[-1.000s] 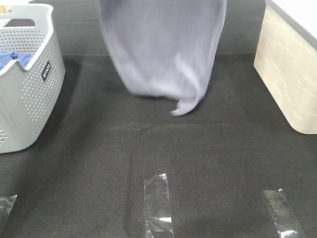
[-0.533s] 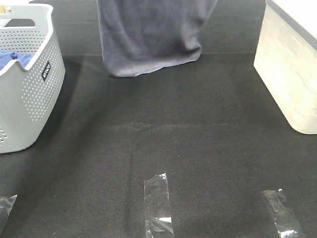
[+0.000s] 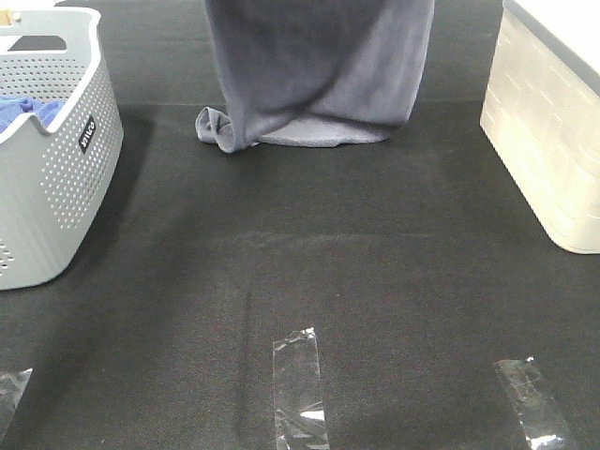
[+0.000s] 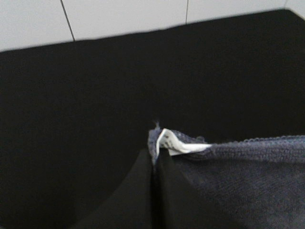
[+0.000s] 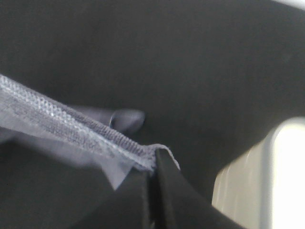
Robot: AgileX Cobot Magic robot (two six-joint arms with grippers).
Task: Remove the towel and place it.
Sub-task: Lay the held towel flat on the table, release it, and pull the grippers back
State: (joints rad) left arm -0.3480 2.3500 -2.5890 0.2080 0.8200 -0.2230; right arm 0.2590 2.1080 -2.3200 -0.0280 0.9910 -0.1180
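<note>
I hold the slate-grey towel [image 3: 319,70] by its top corners, left gripper [image 4: 154,157] and right gripper [image 5: 153,164] each clenched on one, so it hangs spread at 12 o'clock, hem touching the black mat [image 3: 375,281]

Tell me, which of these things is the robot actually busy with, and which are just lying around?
In the job:
slate-grey towel, hanging
left gripper, shut on one towel corner
right gripper, shut on another corner

Just lying about:
grey perforated basket with blue cloth inside
cream bin
clear tape strips
black table cover
</note>
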